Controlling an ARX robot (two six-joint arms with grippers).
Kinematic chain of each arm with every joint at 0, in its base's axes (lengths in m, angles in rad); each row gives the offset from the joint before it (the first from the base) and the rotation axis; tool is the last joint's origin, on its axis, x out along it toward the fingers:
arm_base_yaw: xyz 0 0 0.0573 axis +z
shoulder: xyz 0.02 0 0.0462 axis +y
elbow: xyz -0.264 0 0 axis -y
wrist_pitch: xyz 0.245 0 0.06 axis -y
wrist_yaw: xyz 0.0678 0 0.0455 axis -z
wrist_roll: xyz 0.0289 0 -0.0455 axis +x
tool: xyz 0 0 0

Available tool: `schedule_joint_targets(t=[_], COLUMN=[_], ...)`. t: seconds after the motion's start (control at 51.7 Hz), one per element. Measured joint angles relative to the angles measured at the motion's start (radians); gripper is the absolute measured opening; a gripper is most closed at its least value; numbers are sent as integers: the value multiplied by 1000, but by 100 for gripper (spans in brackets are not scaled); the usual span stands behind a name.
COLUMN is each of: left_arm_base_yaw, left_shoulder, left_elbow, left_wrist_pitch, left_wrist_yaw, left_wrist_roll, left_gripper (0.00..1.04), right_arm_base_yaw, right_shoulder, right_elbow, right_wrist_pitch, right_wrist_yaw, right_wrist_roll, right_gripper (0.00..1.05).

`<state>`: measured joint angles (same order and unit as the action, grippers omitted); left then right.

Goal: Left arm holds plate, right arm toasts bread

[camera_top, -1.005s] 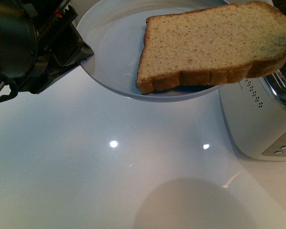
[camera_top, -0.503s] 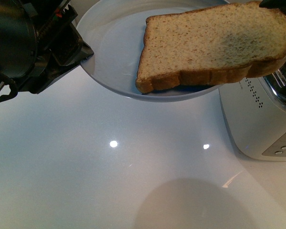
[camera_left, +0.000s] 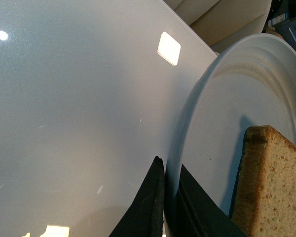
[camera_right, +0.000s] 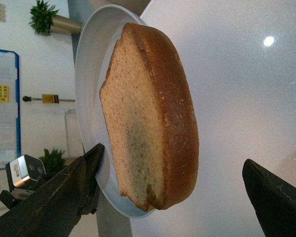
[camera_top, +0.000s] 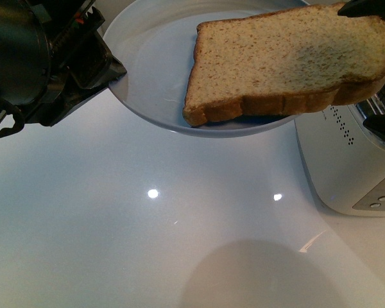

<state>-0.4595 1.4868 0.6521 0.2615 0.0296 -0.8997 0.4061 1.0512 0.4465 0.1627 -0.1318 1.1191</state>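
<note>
As bread point(camera_top: 276, 58) overhangs plate point(camera_top: 147, 58), its crust looks golden.

Speckled brown bread point(camera_top: 289, 64), pale plate point(camera_top: 151, 70)

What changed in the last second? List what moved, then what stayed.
The right claw came in from the right: its open jaws now straddle the rounded end of the bread, one above, one below by the toaster, shading the slice. It grips nothing yet. The left claw, shut on the plate, the plate and the bread stayed put.
</note>
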Motion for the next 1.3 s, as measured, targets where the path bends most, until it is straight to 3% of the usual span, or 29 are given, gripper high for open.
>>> schedule_joint_targets(t=[0.271,0.464,0.773,1.063,1.295], left_arm_base_yaw=[0,0,0,0,0], left_shoulder=[0,0,0,0,0], left_elbow=[0,0,0,0,0], left_wrist_pitch=[0,0,0,0,0], left_wrist_yaw=[0,0,0,0,3], left_wrist_roll=[0,0,0,0,-2], left_gripper=[3,3,3,3,3], right_arm_base_yaw=[6,8,8,2,-58], right_shoulder=[11,14,17,10,-54], right_elbow=[-2,-2,-2,-3,26], right_wrist_pitch=[6,6,9,5,-64], right_wrist_yaw=[0,0,0,-10,-50], right_wrist_roll=[13,15,18,19,5], right_gripper=[77,52,3,2,2])
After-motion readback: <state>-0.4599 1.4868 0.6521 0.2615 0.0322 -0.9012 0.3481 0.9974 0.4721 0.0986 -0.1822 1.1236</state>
